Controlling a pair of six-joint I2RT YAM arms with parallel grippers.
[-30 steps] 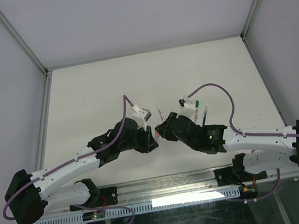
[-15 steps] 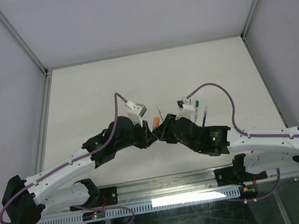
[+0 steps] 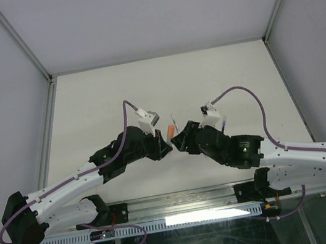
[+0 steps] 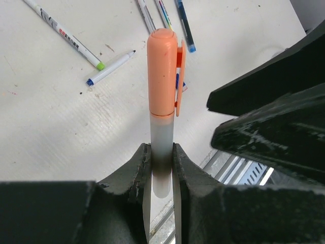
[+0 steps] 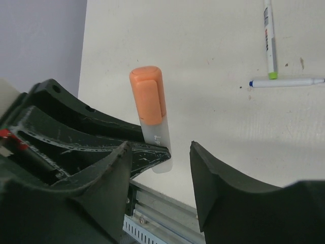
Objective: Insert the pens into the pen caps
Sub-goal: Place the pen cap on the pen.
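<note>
Left gripper clamped on white pen, held above mid-table. Orange cap sits over its upper end. Right gripper jaws apart, near the pen without touching it. Loose pens lie on the table beyond.

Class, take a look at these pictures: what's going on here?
The left tool grips a white pen by its barrel, off the table. An orange cap already sits on the pen's end. The right tool stands open close by, gripping nothing. More pens lie loose on the table beyond.
</note>
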